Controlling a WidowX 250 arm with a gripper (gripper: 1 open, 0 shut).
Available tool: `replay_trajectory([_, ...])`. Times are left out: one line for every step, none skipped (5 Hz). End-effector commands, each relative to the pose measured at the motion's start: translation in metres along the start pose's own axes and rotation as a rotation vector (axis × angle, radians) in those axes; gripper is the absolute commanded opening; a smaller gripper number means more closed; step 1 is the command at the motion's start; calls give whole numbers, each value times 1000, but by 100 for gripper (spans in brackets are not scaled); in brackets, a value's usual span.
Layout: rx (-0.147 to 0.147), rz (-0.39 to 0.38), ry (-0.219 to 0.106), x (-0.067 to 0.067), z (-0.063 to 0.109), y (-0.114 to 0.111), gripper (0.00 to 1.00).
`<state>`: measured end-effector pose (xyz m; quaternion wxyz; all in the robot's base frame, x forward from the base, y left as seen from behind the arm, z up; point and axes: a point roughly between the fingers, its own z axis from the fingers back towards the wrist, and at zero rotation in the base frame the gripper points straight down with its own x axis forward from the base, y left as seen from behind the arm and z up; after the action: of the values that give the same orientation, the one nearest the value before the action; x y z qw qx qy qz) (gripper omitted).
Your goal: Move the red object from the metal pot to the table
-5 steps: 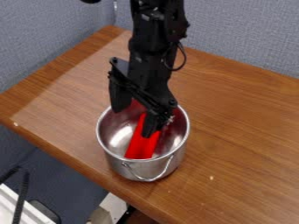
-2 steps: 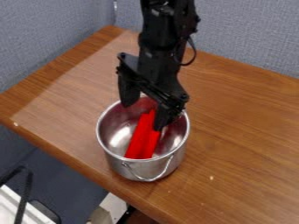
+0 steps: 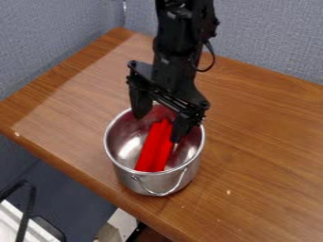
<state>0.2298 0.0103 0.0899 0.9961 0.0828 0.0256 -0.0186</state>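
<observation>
**Open gripper poised over block in pot**

We see the red object (image 3: 158, 148) inside the metal pot (image 3: 132, 175), leaning from the pot floor at about 7 o'clock up toward the rim at 1 o'clock. That tilt leaves its upper end reachable from above. The gripper (image 3: 165, 106) hangs pointing down over the pot's 12 o'clock side, fingers spread wide with nothing held, straddling the block's upper end, we judge so it can close across the narrow sides. The pot sits near the table (image 3: 76, 85) front edge; bare wood lies at 9 and 3 o'clock for the drop.
</observation>
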Motion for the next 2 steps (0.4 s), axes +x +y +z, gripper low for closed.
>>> replay_trajectory([-9, -35, -48, 9, 9, 2, 100])
replay_trajectory([-16, -90, -59, 10, 9, 0, 100])
